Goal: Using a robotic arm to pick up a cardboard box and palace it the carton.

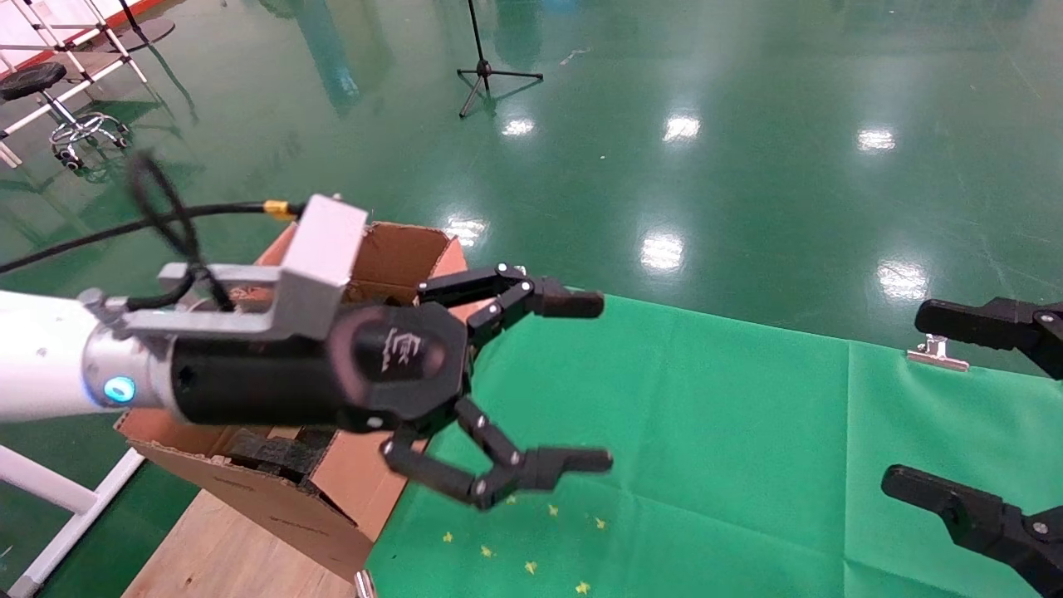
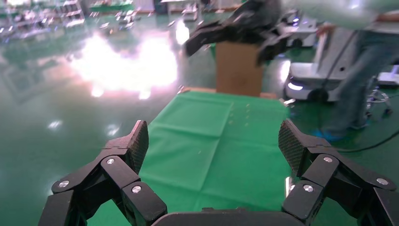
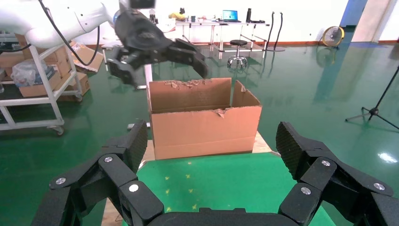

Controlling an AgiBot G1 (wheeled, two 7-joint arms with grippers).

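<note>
The carton stands open at the left end of the table, its torn flaps upright and black foam inside. From the right wrist view the carton faces me across the cloth. My white left arm reaches over the carton. Its left gripper is open and empty, with the fingers out over the green cloth. The left gripper hangs above the carton's rim. Nothing lies between its pads. The cardboard box is in view.
My right gripper is parked open at the right edge, also seen as the right gripper. Another brown box stands past the cloth's far end. A person stands near there. A metal clip holds the cloth edge.
</note>
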